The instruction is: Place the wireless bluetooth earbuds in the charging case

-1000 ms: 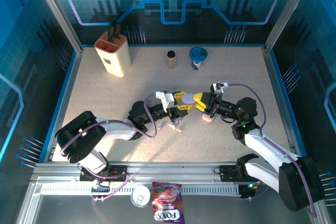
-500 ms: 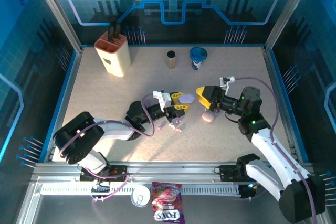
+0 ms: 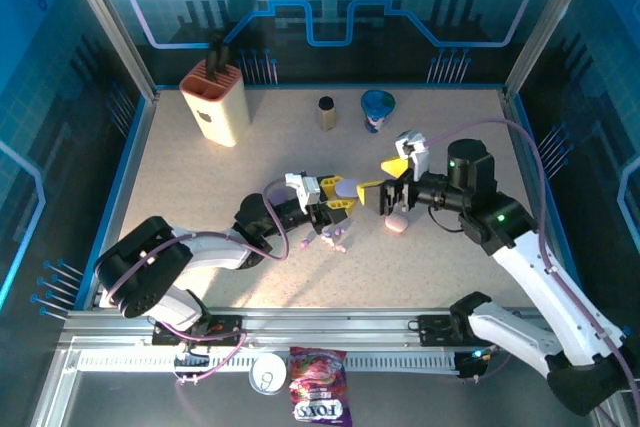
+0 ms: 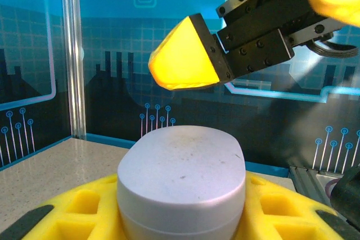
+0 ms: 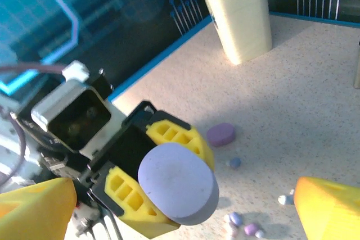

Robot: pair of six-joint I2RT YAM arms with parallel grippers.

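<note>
Here the left hand (image 3: 338,197) clamps a lavender case (image 3: 348,187); the right hand (image 3: 382,176) gapes opposite, earbuds (image 3: 335,235) scattered beneath.

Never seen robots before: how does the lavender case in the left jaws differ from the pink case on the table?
The lavender case is clamped by the left gripper; the pink case lies loose on the table. The lavender case is pale purple, the pink case rosy. Both are rounded pebbles.
</note>
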